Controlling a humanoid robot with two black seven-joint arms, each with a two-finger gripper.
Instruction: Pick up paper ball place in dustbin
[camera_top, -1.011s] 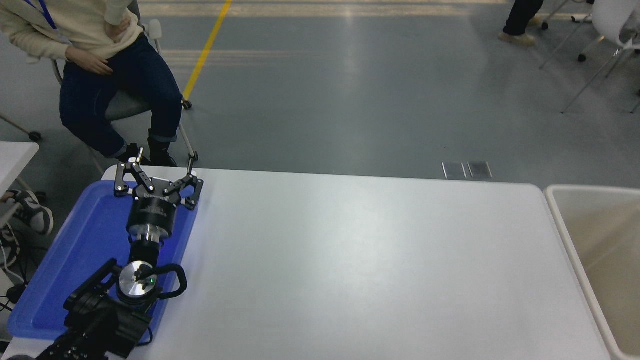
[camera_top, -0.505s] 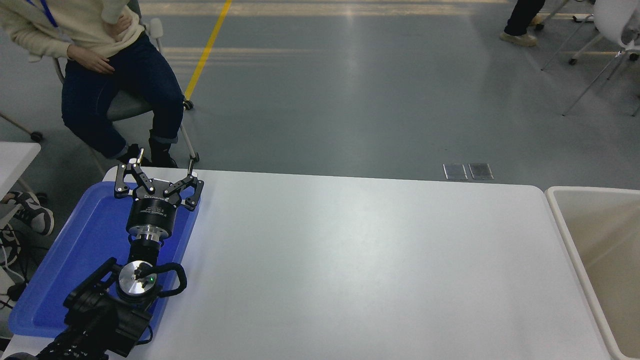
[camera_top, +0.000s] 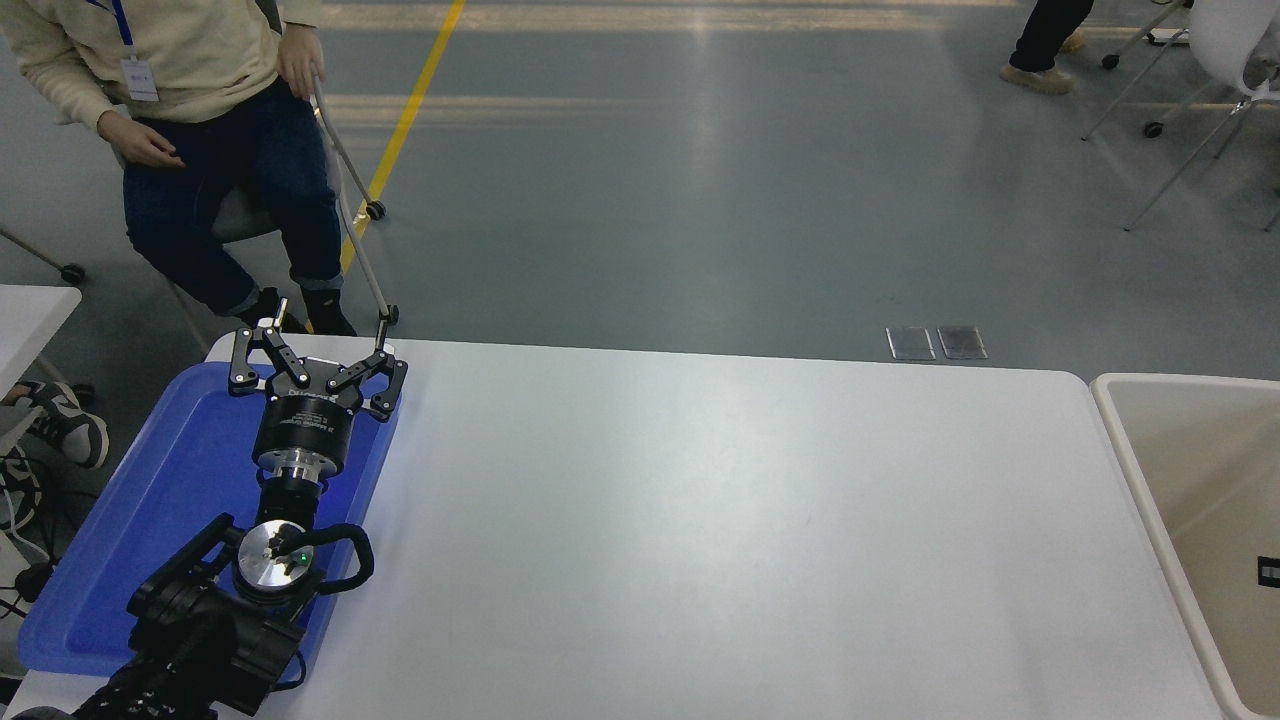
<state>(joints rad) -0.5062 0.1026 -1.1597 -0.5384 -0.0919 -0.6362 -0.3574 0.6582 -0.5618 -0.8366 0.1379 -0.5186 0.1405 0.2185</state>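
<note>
The cream-beige dustbin (camera_top: 1112, 412) stands against the table's right end, cut off by the picture's right edge. No paper ball shows anywhere in view. My left gripper (camera_top: 322, 346) is open and empty, parked over the far end of a blue tray at the left. Of my right arm only a small black piece (camera_top: 1268, 570) shows at the right edge, over the dustbin's inside; its fingers are out of view.
The shallow blue tray (camera_top: 150, 500) lies along the white table's (camera_top: 700, 520) left side under my left arm. A seated person in a cream sweater is beyond the table's far left corner, one hand on a chair's frame (camera_top: 350, 180).
A small black piece has come into view at the right edge over the dustbin. The person has shifted and moved a hand onto the chair frame. My left arm has not moved.
</note>
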